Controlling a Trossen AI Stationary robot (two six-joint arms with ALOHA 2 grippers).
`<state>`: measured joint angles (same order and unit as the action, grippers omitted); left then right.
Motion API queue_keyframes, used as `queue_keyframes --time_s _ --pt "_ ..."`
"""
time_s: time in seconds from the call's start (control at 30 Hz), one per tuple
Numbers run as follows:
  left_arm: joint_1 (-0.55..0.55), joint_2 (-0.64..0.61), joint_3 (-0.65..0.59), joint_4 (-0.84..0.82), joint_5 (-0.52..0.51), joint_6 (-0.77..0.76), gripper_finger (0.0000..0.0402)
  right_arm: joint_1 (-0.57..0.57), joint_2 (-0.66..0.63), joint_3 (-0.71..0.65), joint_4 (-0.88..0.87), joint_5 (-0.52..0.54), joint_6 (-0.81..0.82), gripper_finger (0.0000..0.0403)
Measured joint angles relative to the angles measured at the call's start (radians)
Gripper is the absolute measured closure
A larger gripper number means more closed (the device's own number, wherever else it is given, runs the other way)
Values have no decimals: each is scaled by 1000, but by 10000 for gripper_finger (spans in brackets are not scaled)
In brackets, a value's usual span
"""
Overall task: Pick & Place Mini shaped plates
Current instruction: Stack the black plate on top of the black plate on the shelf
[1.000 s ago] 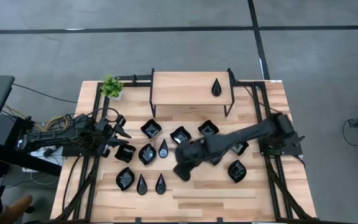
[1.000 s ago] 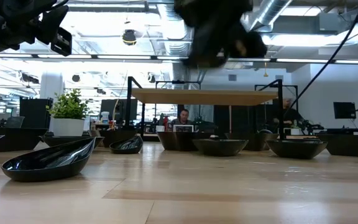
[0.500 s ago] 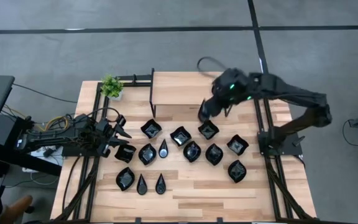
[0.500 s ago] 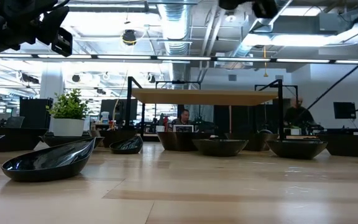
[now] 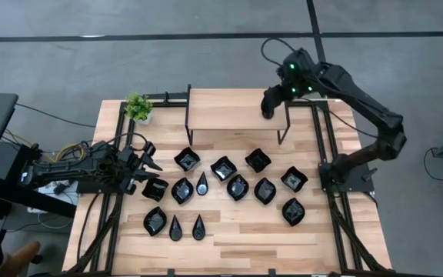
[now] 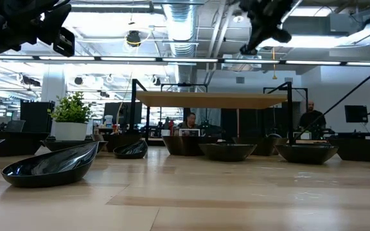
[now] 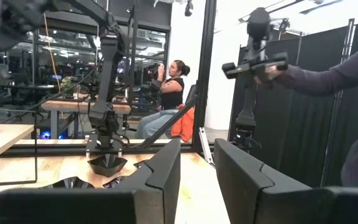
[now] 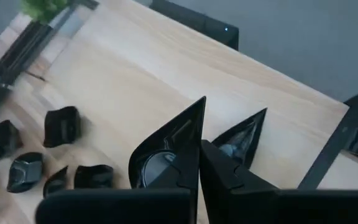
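Several glossy black mini shaped plates [image 5: 223, 166] lie on their bases in loose rows across the middle of the wooden table. At the far edge stands a raised wooden shelf [image 5: 225, 111]. My right gripper [image 5: 268, 106] hangs high over the shelf's right end, slanting down, shut on one black plate [image 8: 160, 158]. In the low view it [image 6: 249, 46] is well above the shelf top. My left gripper [image 5: 149, 163] waits open and empty at the table's left edge, its fingers [image 7: 166, 171] apart. My right gripper pinches a black plate between its two shut fingers. Its glossy body [image 8: 238, 140] shows to the left of them. The fingers slant down from above. They hide the exact spot on the plate. The plate is lifted clear of the shelf.
A small green potted plant [image 5: 138, 106] stands at the far left corner. Black frame rails [image 5: 331, 154] run along both table sides, and the shelf has thin black legs [image 5: 188, 127]. The shelf's left and middle show bare wood. People are in the room beyond.
My right gripper has swung from low over the near-middle of the table up and toward the far edge, to above the shelf's right end. It has turned on the way and stayed shut. The plates that the arm covered in the middle now show.
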<state>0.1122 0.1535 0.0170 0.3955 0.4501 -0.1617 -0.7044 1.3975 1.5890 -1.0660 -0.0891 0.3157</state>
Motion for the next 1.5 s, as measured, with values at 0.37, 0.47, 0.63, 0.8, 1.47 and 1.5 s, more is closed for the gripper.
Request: queue_keyframes --time_s 0.37,0.47,0.63,0.8,1.47,1.5 --pt "0 0 0 14 0 0 302 -154 203 -1 -35 -139 -135 403" --pt "0 0 0 17 0 0 302 -179 221 -1 -48 -149 -144 403" --pt "0 0 0 19 0 0 302 -191 228 -1 -53 -152 -142 403" --pt "0 0 0 24 0 0 302 -186 228 -1 -56 -151 -131 403" --pt "0 0 0 33 0 0 302 -166 228 -7 -52 -138 -103 403" --pt "0 0 0 33 0 0 302 -166 228 -7 -53 -137 -100 403"
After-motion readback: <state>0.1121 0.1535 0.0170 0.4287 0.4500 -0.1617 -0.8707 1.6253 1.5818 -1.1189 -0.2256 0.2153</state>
